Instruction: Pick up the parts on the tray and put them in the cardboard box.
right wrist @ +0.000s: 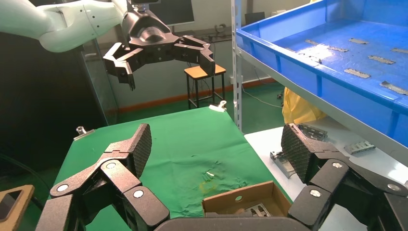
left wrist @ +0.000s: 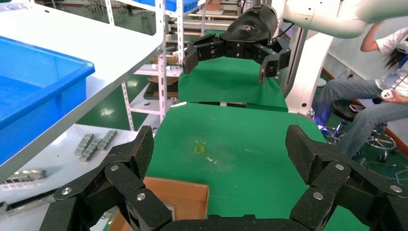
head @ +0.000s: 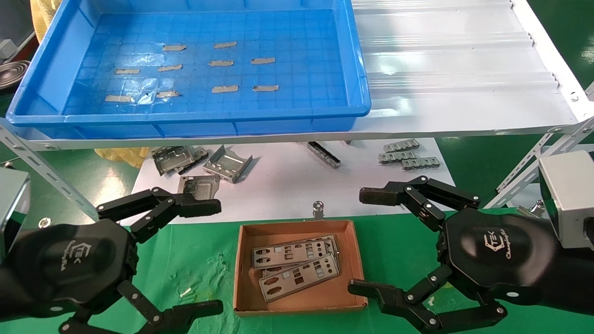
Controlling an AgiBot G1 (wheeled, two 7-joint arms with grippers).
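The parts (head: 297, 269) lay stacked in the cardboard box (head: 299, 266); the tray (head: 185, 69) held only tape strips. My left gripper (head: 197, 255) and right gripper (head: 366, 241) hung spread and empty beside the box. Those plates looked thin, stiff, light and slippery, best pinched across a long edge.

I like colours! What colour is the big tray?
Bright blue tray, clearest in the head view.

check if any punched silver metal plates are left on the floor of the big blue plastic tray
No, the big blue plastic tray holds only short grey tape strips on its gridded floor; the punched silver metal plates lie in the brown cardboard box.
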